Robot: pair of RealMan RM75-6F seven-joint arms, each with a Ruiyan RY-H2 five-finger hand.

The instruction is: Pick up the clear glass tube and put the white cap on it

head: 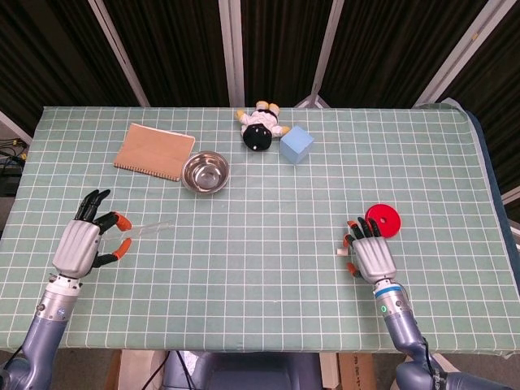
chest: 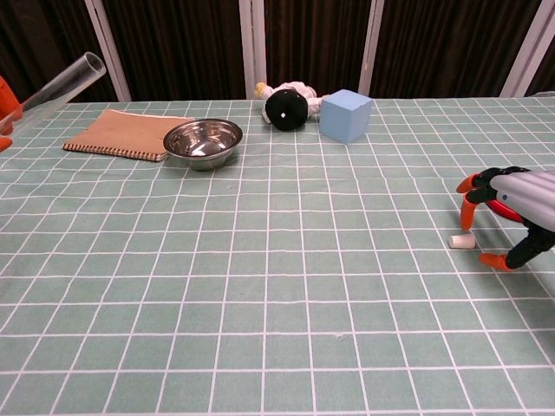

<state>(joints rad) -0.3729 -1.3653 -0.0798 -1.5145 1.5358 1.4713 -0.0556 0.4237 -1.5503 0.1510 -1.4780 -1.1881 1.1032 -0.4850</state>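
One clear cylindrical glass tube [chest: 62, 81] — small white cap [chest: 462, 243] apart.

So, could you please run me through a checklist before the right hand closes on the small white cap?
1. Clear glass tube held by the left hand: ok, it is off the table and tilted upward.
2. Small white cap still lying free on the green checked table: ok.
3. Right hand over the cap with fingers apart: ok, one orange fingertip is just above it and another is beside it.
4. Fingertip actually touching the cap: cannot tell.
5. Red round disc clear of the grasp: cannot tell, it lies close behind the right hand.
6. Tube's open end unobstructed: ok.
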